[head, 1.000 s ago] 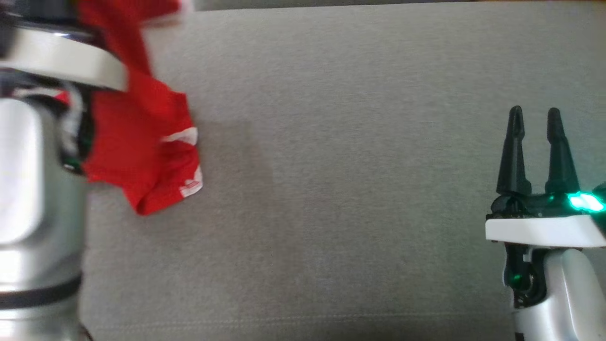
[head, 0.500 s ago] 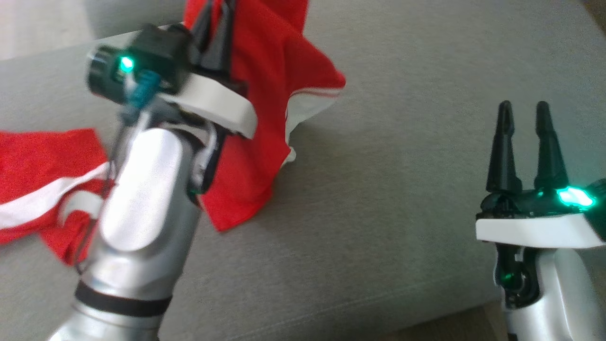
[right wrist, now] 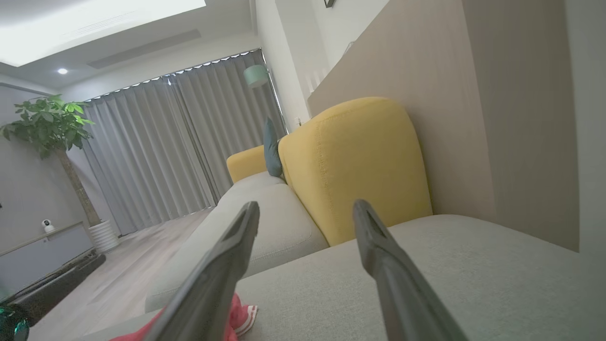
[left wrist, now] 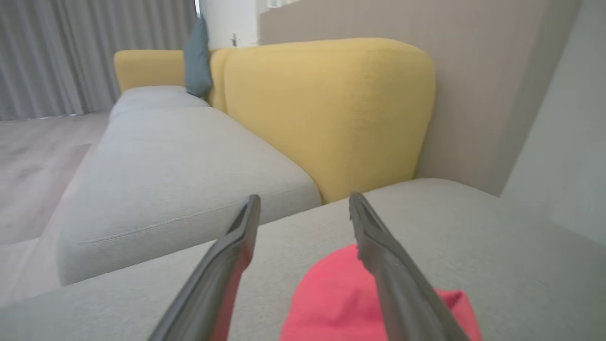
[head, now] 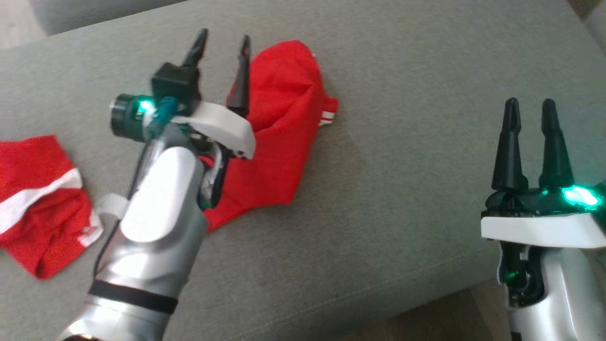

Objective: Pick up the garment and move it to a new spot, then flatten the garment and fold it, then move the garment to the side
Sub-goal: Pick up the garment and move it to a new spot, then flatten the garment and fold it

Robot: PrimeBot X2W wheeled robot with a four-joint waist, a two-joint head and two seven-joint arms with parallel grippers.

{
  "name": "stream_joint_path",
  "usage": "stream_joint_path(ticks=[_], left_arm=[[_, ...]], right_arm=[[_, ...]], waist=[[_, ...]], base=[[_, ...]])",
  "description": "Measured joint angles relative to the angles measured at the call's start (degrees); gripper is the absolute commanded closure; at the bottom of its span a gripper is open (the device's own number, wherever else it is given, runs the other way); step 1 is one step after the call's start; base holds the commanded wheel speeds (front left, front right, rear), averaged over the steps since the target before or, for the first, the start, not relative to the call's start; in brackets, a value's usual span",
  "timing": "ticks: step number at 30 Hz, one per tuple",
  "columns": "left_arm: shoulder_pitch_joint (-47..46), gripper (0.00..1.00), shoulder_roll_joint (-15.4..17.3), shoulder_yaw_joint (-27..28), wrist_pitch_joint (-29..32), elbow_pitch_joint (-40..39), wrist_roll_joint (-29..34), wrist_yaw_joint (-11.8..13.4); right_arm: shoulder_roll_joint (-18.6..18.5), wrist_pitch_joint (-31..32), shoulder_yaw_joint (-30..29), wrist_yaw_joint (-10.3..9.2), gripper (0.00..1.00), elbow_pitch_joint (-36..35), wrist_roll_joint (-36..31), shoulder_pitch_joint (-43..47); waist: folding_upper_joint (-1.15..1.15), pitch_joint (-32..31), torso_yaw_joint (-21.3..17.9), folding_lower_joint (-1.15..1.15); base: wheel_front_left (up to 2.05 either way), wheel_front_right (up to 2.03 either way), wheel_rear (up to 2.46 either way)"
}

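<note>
- Grey sofa seat (head: 407, 199) is the work surface; yellow backrest (left wrist: 331, 109) stands beyond it at 12 o'clock in the left wrist view.
- Red garment (head: 281, 137) lies bunched on the seat, left of centre in the head view. Its long axis runs roughly 1 to 7 o'clock, and a white-striped hem shows at its 3 o'clock edge.
- Second red patch (head: 40, 208) with a white stripe sits at 9 o'clock near the frame edge. Can't tell whether it joins the mound under my left forearm.
- Left tool (head: 222, 53): fingers spread, nothing between them, over the mound's 10 o'clock edge. Contact: can't tell.
- Right tool (head: 530, 105): spread, empty, well apart from the cloth. Garment is at its 9 o'clock.
- My read: garment looks placed at the new spot, flattening not yet begun.
- Left arm is nearer. Right arm would have to cross toward 9 o'clock to take the 1 o'clock end.
- Risk: a mid-mound grab would likely drag the bunch, not spread it.
</note>
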Motion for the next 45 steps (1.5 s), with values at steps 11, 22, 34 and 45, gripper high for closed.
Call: stream_joint_path(ticks=[11, 22, 34, 45], left_arm=[[7.08, 0.0, 4.89, 5.6, -2.02, -6.1, -1.79, 0.94], [26.57, 0.0, 2.86, 9.78, -2.12, -19.86, -0.4, 3.75], [29.76, 0.0, 0.8, 9.76, -2.12, -22.88, 1.64, 1.92], [28.81, 0.0, 0.36, 9.81, -2.12, -22.79, 0.67, 1.51]], right_arm=[[0.0, -0.03, -0.99, 0.0, 0.0, 0.12, -3.01, 0.32], [0.01, -0.03, -1.31, 0.0, 0.0, 2.43, -5.44, 3.64], [-0.12, 0.18, 4.76, 0.0, 0.0, 4.85, -10.31, 4.01], [-5.26, 9.43, 26.15, 0.02, 0.0, 17.13, -7.72, -4.89]], waist=[[0.0, -1.98, 8.59, 0.0], [0.0, -5.75, 17.78, 0.0], [0.0, -6.86, 23.39, 0.0], [0.0, -3.37, 29.05, 0.0]], base=[[0.0, 0.0, 0.0], [0.0, 0.0, 0.0], [0.0, 0.0, 0.0], [0.0, 0.0, 0.0]])
